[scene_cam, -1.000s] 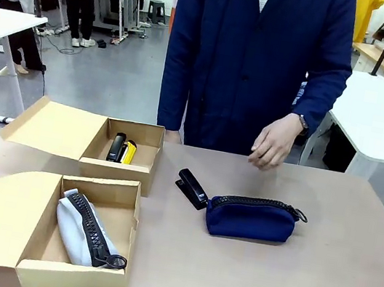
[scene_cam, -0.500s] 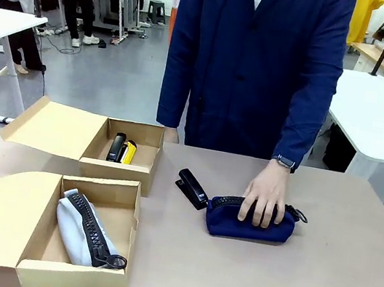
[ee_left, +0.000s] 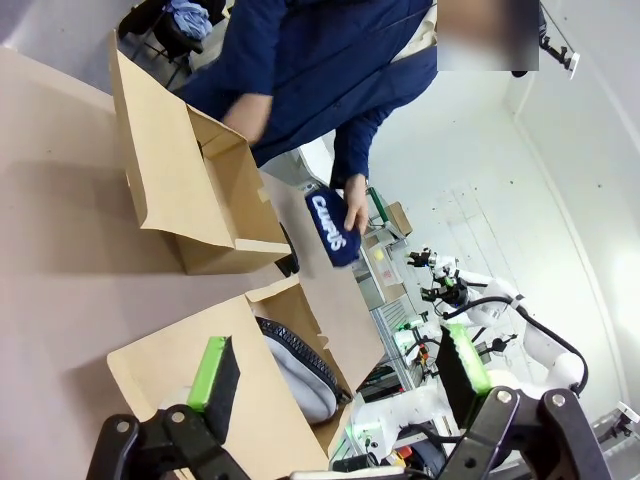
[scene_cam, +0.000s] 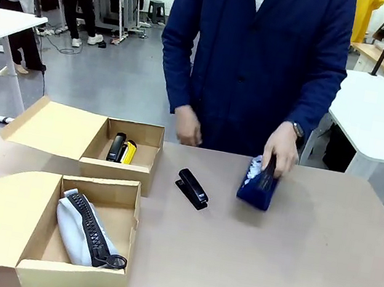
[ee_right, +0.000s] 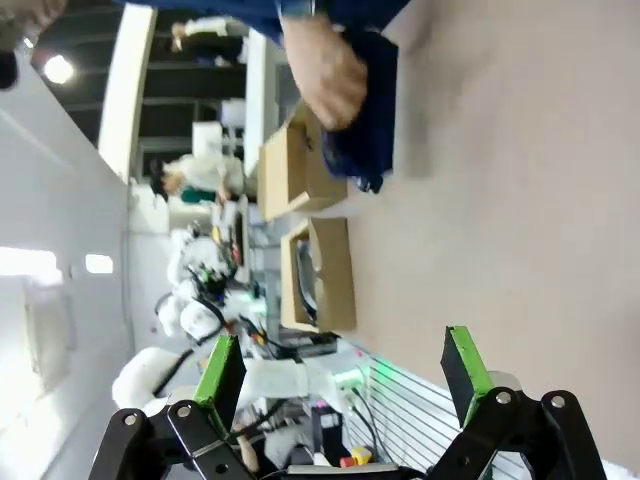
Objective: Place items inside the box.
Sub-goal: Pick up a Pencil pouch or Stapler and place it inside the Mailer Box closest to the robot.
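Pouch: navy pouch [scene_cam: 257, 187] is held level at the far right of the table [scene_cam: 302, 280], gripped from above by the person's hand [scene_cam: 280, 154]; probably being lifted to hand over or to carry to a box
Other hand: the person's free hand [scene_cam: 187, 126] hangs just beyond the table's far edge, touching nothing
Stapler: black stapler [scene_cam: 192, 188] lies flat on the bare table between the far box and the navy pouch, apart from both; it looks like the next item to be packed
Far box: far box [scene_cam: 118, 168] has its lid folded back to the left so things can be dropped in; a yellow knife [scene_cam: 128, 152] lies inside, against a black thing [scene_cam: 115, 147]
Near box: near box [scene_cam: 73, 278] is open too, with the grey pouch [scene_cam: 85, 232] lying in it, zip up
Left jaws: left gripper [ee_left: 335, 370] stands wide with nothing between the pads, back from the near box
Right jaws: right gripper [ee_right: 340, 368] is wide and holds nothing, well back from the navy pouch
Hard to see: the hand covers the top of the navy pouch; the far box's front wall cuts off the black thing, so I cannot tell what it is
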Available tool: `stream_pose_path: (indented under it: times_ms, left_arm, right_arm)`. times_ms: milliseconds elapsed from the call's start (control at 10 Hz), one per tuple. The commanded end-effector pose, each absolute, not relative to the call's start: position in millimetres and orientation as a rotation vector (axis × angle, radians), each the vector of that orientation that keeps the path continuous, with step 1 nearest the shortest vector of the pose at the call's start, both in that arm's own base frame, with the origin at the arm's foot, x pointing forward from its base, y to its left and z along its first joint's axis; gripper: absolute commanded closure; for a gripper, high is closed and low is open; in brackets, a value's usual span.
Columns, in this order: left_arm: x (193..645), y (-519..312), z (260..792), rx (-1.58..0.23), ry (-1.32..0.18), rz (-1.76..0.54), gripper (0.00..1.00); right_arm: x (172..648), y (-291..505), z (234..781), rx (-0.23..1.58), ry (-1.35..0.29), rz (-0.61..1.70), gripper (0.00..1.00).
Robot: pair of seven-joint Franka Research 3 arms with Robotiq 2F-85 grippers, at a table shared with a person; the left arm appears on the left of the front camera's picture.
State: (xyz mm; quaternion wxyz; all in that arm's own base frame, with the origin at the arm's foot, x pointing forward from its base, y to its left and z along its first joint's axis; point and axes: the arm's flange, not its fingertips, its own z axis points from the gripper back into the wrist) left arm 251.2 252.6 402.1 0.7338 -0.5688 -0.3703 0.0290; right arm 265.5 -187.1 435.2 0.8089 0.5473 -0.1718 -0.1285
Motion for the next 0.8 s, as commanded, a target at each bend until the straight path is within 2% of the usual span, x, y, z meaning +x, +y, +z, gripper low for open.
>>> stream_pose_path:
  times_ms: [0,400,700]
  left_arm:
    - [251.6,251.1,402.6,-1.260,-0.844,0.050,0.00]
    - [251.6,251.1,402.6,-1.260,-0.844,0.050,0.00]
    - [251.6,251.1,402.6,-1.260,-0.844,0.050,0.00]
  right_arm:
    - [279.0,-98.1,436.0,1.084,-0.329,-0.180,0.00]
    - [319.5,2.7,437.4,0.954,-0.192,-0.001,0.00]
    - [327.7,19.4,433.6,0.946,-0.135,0.015,0.00]
